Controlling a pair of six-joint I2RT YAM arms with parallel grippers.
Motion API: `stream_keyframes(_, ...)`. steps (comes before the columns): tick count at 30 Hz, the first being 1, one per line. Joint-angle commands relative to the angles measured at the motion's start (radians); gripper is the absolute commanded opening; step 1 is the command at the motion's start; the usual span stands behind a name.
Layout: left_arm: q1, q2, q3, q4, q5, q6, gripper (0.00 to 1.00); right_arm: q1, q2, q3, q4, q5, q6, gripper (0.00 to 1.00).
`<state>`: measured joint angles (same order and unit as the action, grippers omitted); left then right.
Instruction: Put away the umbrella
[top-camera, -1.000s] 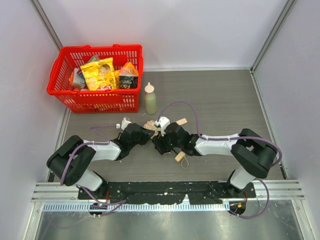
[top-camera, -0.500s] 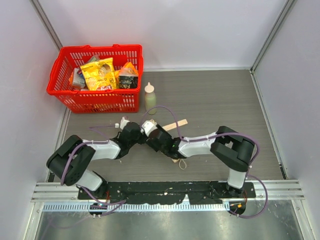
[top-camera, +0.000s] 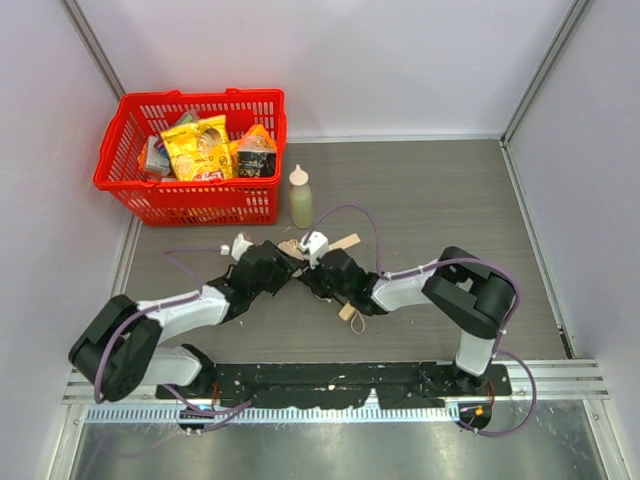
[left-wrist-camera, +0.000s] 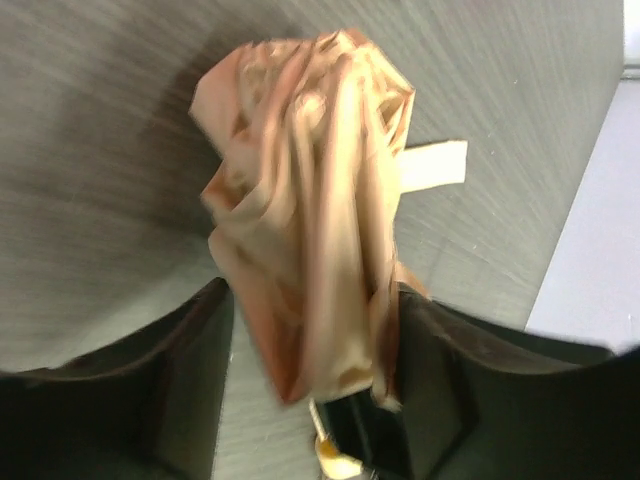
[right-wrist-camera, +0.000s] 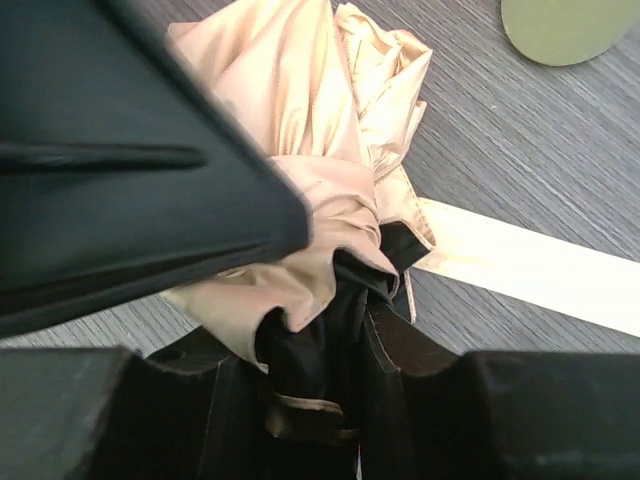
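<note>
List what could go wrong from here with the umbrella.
1. The umbrella fabric is loose and bunched; a grip on cloth alone may slip.
2. The left end effector and right end effector crowd together and could collide.
3. The squeeze bottle stands just beyond them and might be tipped.

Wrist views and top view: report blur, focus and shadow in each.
Left wrist: the umbrella is smeared and soft, its folds running together, and the left pincer's fingers are featureless black. Right wrist: the umbrella's folds are crisp, but the dark shape at upper left shows almost no detail. Top external: evenly lit and sharp, with only soft shadows on the table.
</note>
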<state>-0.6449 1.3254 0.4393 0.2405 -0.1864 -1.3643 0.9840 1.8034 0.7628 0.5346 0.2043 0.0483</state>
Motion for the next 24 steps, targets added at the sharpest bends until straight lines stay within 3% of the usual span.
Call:
stream_keyframes(1,-0.025,-0.129,-0.013,-0.309,0.042,0.151,0.73,-0.079,0.060,-0.074,-0.053,-0.167,0.079,0.01)
stream_keyframes(5,0.023,-0.235,0.016,-0.398,0.024,0.226,1.00,-0.100,0.060,-0.094,-0.047,-0.241,0.073,0.01)
stream_keyframes(12,0.154,-0.166,0.091,-0.350,0.232,0.320,1.00,-0.119,0.063,-0.105,-0.041,-0.302,0.064,0.01)
stream_keyframes(18,0.156,-0.058,0.159,-0.281,0.323,0.317,1.00,-0.123,0.077,-0.083,-0.056,-0.335,0.065,0.01)
stream_keyframes(24,0.156,-0.185,0.067,-0.145,0.259,0.214,1.00,-0.123,0.074,-0.065,-0.090,-0.332,0.051,0.01)
